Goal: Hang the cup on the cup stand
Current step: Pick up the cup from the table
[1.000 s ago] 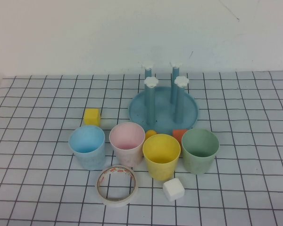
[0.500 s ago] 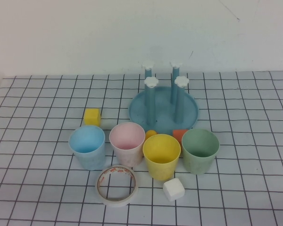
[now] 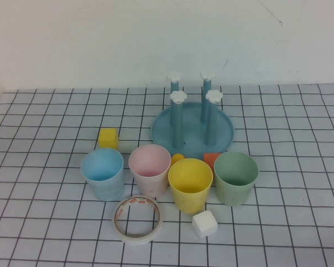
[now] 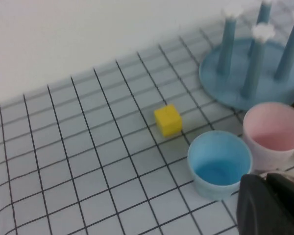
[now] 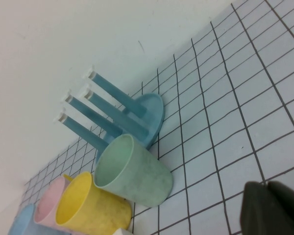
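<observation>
Your gridded table (image 3: 300, 183): four upright cups (image 3: 102, 173), cup stand (image 3: 192, 129), tape roll (image 3: 138, 219), small blocks (image 3: 204, 224).

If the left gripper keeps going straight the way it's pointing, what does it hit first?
Probably the light blue cup, directly ahead of the left gripper in its wrist view, though depth is unclear. The right gripper is far right, near nothing.

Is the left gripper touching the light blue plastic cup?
Apart. In the left wrist view, the left gripper sits beside the light blue plastic cup, with grid cloth visible between them.
</observation>
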Available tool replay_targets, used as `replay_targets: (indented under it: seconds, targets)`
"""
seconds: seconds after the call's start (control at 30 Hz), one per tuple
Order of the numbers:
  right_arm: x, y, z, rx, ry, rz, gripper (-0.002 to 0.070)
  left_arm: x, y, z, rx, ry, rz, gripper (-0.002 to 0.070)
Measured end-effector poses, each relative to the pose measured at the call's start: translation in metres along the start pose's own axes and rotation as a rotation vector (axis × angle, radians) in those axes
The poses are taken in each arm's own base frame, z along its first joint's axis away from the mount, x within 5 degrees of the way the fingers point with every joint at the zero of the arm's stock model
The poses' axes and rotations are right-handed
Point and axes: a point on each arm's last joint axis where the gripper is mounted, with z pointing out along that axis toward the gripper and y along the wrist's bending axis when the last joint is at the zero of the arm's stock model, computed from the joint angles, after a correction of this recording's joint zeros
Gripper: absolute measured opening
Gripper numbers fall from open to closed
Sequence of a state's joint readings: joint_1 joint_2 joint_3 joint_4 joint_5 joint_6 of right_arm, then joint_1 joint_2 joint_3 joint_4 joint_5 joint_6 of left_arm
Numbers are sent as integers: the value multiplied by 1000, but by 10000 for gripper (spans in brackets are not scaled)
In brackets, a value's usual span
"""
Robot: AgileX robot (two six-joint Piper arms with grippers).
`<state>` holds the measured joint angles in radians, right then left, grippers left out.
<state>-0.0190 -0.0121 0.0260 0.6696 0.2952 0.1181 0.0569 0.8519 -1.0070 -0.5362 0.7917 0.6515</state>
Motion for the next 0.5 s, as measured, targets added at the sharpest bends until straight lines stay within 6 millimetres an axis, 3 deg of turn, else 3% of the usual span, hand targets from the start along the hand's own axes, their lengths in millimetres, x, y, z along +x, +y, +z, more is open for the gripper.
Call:
replay_targets:
  seconds: [0.1, 0.23, 0.5]
  targets:
    - [0, 0, 0, 0, 4, 0, -1, -22, 14, 33, 38, 122, 61, -1]
    - [0, 0, 0, 0, 4, 0, -1, -37, 9, 66, 64, 255, 142, -1]
    - [0, 0, 0, 0, 4, 0, -1, -45, -2, 139, -46, 605, 213, 1]
